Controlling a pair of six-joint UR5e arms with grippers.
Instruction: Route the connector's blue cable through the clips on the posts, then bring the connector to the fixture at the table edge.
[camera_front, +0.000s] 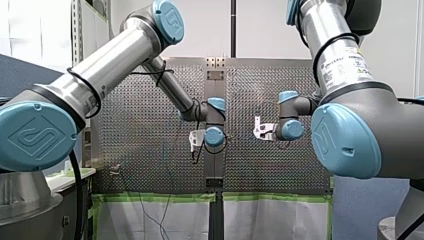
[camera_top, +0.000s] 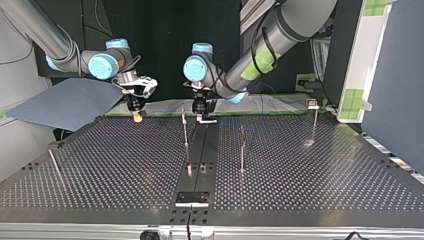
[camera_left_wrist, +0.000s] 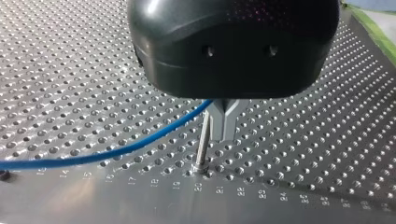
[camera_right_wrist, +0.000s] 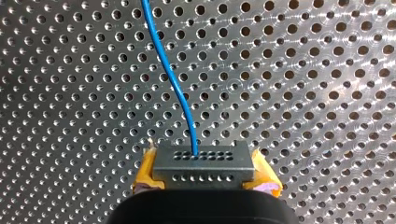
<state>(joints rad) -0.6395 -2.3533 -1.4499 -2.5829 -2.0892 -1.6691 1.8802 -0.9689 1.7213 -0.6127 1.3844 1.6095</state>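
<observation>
In the right wrist view my right gripper is shut on the grey connector, yellow pads on both its sides. The blue cable leaves the connector and runs ahead over the perforated plate. In the left wrist view my left gripper has its metal fingers shut on the blue cable, right beside a thin post. The cable trails away sideways. In the top view my right gripper hangs at the far left and my left gripper near the far middle.
Thin posts stand on the table: one near my left gripper, one in the middle, one at the right. A rod leans at the left. The fixture plate sits at the near edge.
</observation>
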